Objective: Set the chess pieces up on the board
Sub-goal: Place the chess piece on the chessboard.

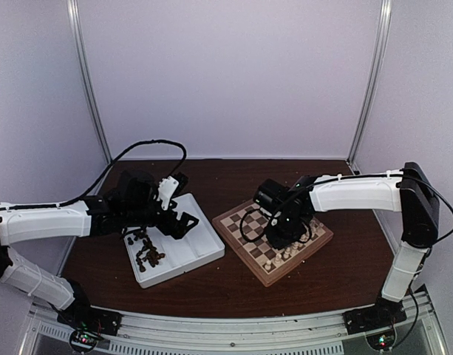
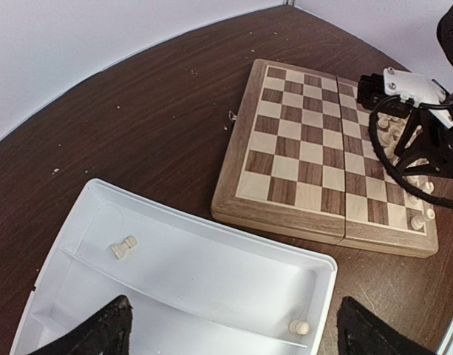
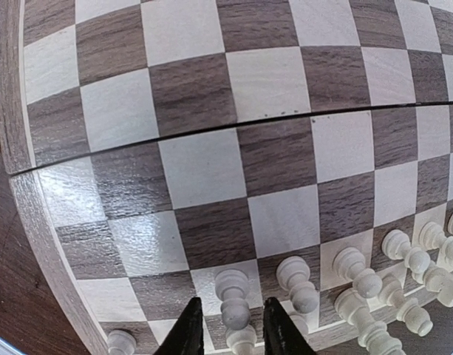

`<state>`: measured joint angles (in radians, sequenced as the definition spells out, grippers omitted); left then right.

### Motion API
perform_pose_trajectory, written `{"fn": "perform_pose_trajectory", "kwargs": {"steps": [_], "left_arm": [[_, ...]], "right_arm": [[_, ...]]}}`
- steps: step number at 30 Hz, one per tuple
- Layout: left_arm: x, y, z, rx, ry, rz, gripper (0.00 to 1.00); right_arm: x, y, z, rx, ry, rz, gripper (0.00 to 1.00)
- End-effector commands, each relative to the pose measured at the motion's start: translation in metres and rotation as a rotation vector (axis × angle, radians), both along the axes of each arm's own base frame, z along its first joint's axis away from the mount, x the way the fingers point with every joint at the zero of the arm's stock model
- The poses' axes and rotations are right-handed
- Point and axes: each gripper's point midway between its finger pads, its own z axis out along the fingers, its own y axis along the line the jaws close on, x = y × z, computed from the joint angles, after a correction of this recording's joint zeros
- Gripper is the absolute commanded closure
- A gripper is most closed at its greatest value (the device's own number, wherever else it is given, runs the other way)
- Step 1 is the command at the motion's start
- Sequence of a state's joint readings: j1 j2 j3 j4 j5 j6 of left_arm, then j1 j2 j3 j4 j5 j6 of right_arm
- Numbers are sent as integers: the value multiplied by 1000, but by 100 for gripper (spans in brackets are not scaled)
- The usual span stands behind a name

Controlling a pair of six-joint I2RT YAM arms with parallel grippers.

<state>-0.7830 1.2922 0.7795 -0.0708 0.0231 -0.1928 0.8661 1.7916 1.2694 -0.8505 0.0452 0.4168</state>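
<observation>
The board (image 1: 241, 222) lies right of centre, its near-right rows holding cream-white chess pieces (image 1: 281, 255). My right gripper (image 3: 232, 314) hangs low over that edge. Its jaws stand slightly apart on either side of an upright white pawn (image 3: 233, 292), with a thin gap on each side. More white pieces (image 3: 359, 274) stand in rows to its right. My left gripper (image 2: 233, 336) is wide open above the white tray (image 2: 211, 240). One white pawn (image 2: 123, 247) lies in the tray, and another white piece (image 2: 299, 326) sits by its corner. Dark brown pieces (image 1: 147, 250) lie heaped in the tray's near compartment.
The tray (image 1: 200, 244) sits just left of the board on the dark wooden table (image 1: 226, 285). The right arm's cable (image 2: 381, 159) loops over the board. White walls and metal posts close in the back and sides.
</observation>
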Motion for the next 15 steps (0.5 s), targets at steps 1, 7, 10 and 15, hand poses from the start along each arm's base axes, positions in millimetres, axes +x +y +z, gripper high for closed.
{"fn": "perform_pose_trajectory", "kwargs": {"steps": [1, 7, 10, 15], "left_arm": [[6, -11, 17, -43, -38, -15, 4], [9, -9, 18, -31, -40, 1, 3], [21, 7, 12, 26, -48, 107, 3], [39, 23, -5, 168, -2, 204, 8]], "right_arm": [[8, -1, 23, 14, -54, -2, 71], [15, 4, 43, 28, -87, 13, 71], [19, 8, 59, 60, -128, 20, 71], [26, 8, 83, 121, -225, 15, 70]]}}
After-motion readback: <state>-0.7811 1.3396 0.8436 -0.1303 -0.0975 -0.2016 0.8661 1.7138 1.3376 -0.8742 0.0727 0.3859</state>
